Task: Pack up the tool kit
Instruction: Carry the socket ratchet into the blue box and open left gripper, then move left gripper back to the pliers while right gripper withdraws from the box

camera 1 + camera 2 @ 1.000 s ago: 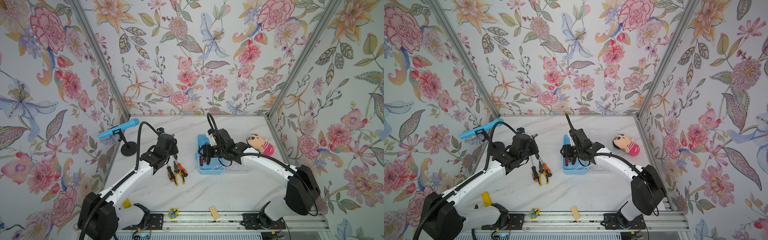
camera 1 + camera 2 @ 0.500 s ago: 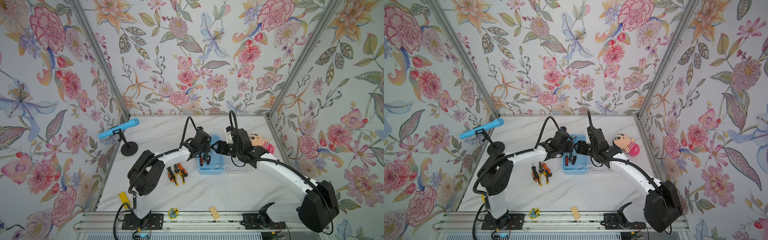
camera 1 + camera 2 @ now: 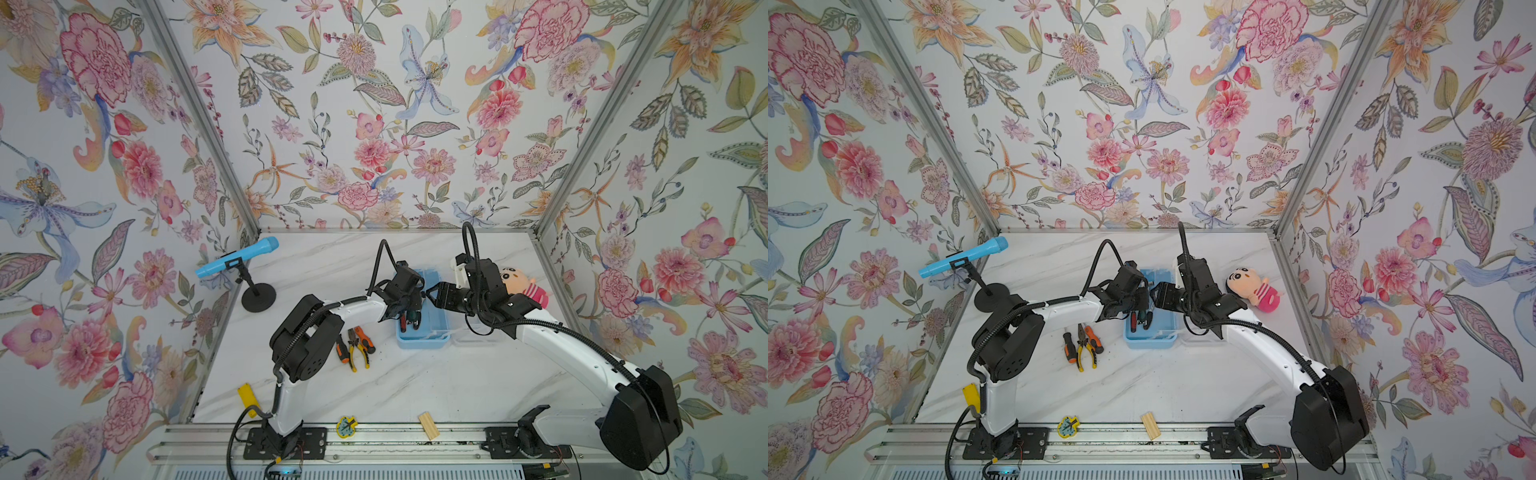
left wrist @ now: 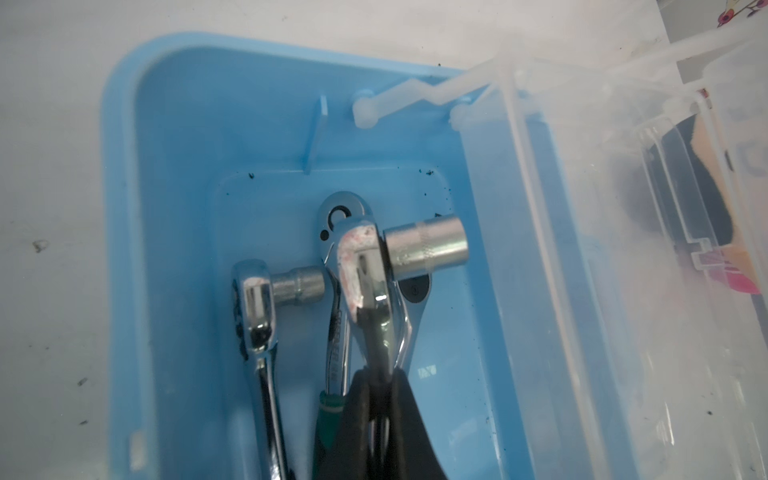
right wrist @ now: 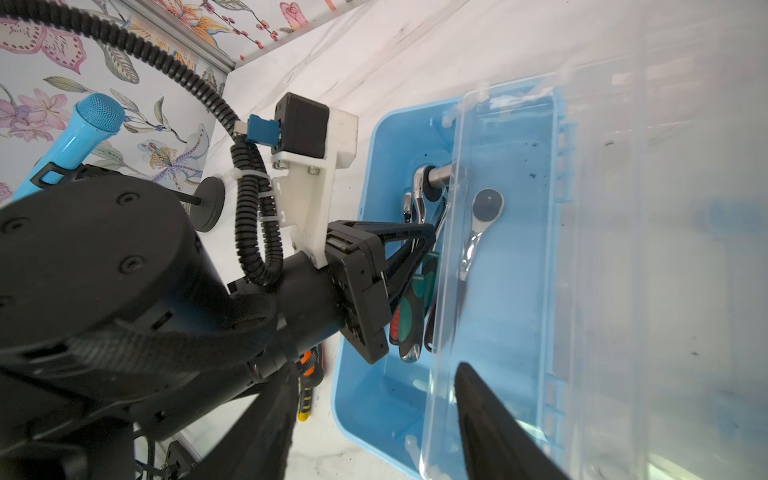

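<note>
- The marble surface carries the blue tool box at its middle.
- The box's clear lid is swung open on the box's right side.
- My right gripper hangs at the box's right rim. Its jaws are parted, with a finger on each side of the lid's edge. I cannot tell whether either finger touches the lid.
- My left gripper is clamped on the handle of a ratchet wrench inside the box. A second ratchet lies beside it.
- Yellow pliers lie on the surface left of the box.
</note>
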You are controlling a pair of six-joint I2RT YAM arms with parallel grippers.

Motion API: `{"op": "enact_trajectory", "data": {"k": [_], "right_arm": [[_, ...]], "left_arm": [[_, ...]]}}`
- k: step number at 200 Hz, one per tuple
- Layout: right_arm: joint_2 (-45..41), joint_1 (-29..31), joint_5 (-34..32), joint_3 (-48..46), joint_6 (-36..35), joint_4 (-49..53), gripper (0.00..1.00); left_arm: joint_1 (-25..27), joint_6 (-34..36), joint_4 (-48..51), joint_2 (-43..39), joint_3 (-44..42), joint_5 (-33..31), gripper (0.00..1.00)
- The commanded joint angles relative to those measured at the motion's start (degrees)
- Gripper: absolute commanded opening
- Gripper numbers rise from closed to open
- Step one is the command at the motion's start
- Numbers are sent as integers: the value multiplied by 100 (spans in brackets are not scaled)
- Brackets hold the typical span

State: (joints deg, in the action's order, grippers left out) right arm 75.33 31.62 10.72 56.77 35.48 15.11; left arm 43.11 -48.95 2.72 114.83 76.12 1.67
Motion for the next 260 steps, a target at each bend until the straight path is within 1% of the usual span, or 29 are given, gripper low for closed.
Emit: {"op": "enact_trajectory", "data": {"k": [1, 11, 29, 51, 88, 121, 125, 150, 183, 208, 260], "right_arm": [[-7, -38, 10, -35, 39, -77, 62], [-9, -41, 14, -30, 51, -68, 62], [-18, -28, 60, -10, 55, -59, 62], [-50, -10, 50, 20, 51, -14, 62], [-19, 129, 88, 164, -103, 103, 62], [233, 519, -147, 484, -361, 386, 62], [273, 705, -180, 527, -379, 414, 62], [523, 1035, -227, 775, -501, 589, 62], [898, 1371, -255, 1050, -642, 837, 69], [1230, 1544, -156, 1205, -695, 924, 70], [2265, 2070, -200, 2000, -1084, 1424, 70]], "left_arm": [[25, -16, -228, 30, 233, 107, 24], [13, 5, -220, -19, 228, 72, 33], [15, 59, -148, -132, 224, -22, 39], [-13, 151, -111, -434, 98, -124, 40], [-189, 289, 6, -1371, -534, -510, 40], [-545, 320, 384, -2341, -1413, -854, 41], [-596, 316, 436, -2452, -1527, -884, 41], [-862, 263, 901, -3253, -2055, -987, 42], [-988, 156, 1690, -3894, -2497, -1252, 45], [-1059, -61, 1833, -4329, -3078, -1196, 48], [-1060, -610, 1643, -5128, -4271, -1043, 48]]}}
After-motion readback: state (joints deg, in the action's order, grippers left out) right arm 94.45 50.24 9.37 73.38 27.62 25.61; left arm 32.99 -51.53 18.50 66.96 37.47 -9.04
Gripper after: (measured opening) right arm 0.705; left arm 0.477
